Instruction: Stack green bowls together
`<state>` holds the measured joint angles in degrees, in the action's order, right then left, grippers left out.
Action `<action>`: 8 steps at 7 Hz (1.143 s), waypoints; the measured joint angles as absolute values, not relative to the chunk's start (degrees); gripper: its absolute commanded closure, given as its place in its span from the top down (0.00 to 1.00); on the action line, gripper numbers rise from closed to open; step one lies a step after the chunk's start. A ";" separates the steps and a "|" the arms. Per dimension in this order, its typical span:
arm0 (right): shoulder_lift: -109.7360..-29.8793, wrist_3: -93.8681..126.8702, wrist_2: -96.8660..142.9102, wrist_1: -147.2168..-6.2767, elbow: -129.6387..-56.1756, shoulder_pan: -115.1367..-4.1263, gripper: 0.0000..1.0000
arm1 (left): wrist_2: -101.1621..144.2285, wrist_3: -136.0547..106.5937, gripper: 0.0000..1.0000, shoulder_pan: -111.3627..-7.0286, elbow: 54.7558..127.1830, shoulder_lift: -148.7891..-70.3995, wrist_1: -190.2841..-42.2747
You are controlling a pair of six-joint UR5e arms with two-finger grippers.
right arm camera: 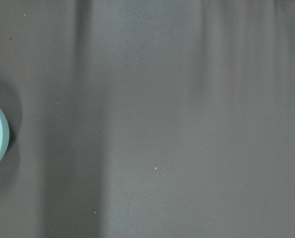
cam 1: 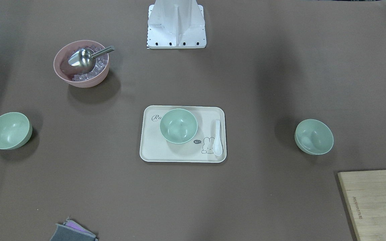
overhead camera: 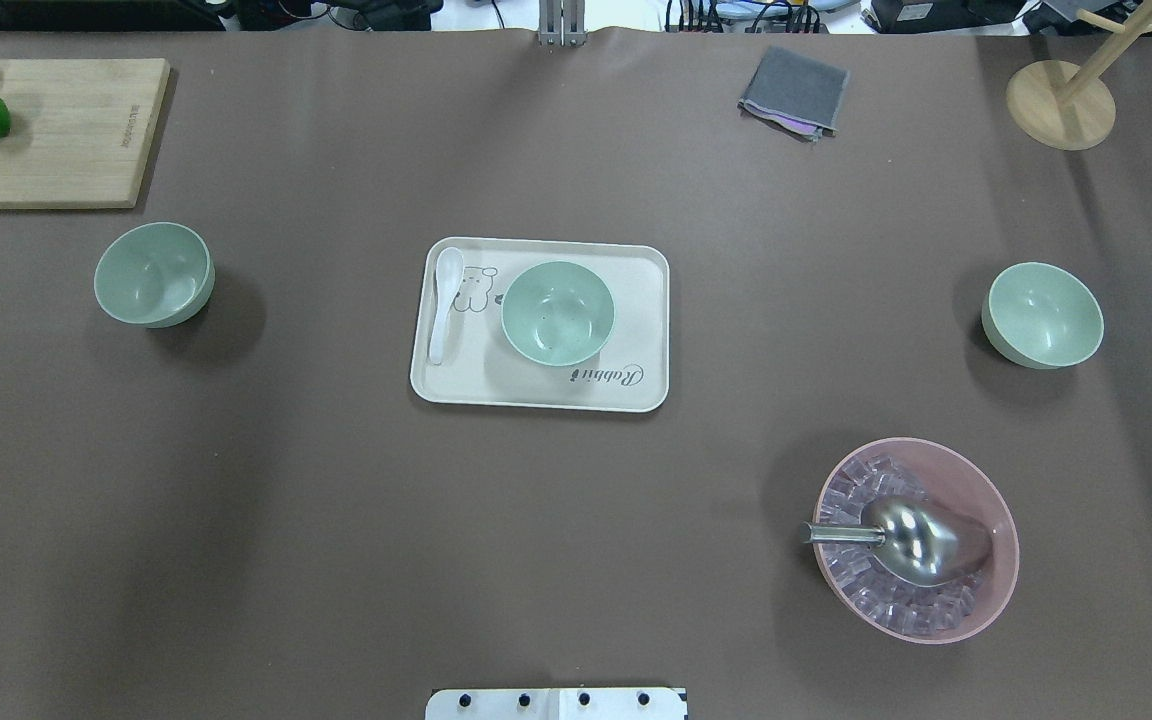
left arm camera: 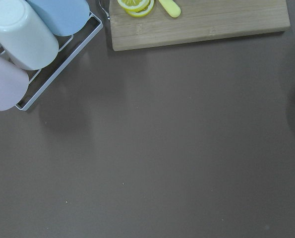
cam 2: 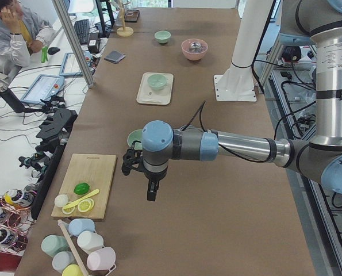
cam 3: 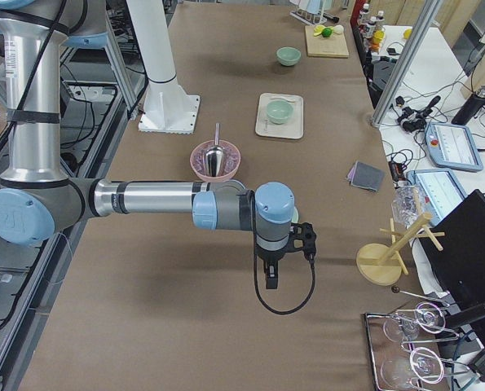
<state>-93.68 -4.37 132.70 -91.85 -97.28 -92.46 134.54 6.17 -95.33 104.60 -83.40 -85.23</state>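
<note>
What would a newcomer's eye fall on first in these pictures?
Three green bowls sit far apart in a row: the middle bowl on a cream tray, the left bowl near a wooden board, the right bowl alone. A pink bowl of ice cubes with a metal scoop stands on the robot's right.

Three green bowls (cam 1: 9, 130) (cam 1: 178, 126) (cam 1: 314, 137) well apart; middle one on tray (cam 1: 152, 150) (spoon (cam 1: 217, 140) alongside).
</note>
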 measured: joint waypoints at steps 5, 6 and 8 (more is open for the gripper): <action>-92.00 8.04 140.74 -82.88 -96.49 -80.68 0.99 | 135.34 -12.60 0.98 -84.59 104.86 -84.36 -97.27; -90.98 13.65 138.15 -80.15 -95.87 -77.08 0.94 | 136.81 -14.64 0.98 -83.18 105.07 -84.77 -99.11; -87.85 21.31 133.90 -73.39 -90.56 -71.77 0.91 | 138.78 -18.67 0.97 -81.20 105.91 -85.67 -100.90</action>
<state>-87.85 21.31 133.90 -73.39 -90.56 -71.77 138.78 -18.67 -81.20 105.91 -85.67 -100.90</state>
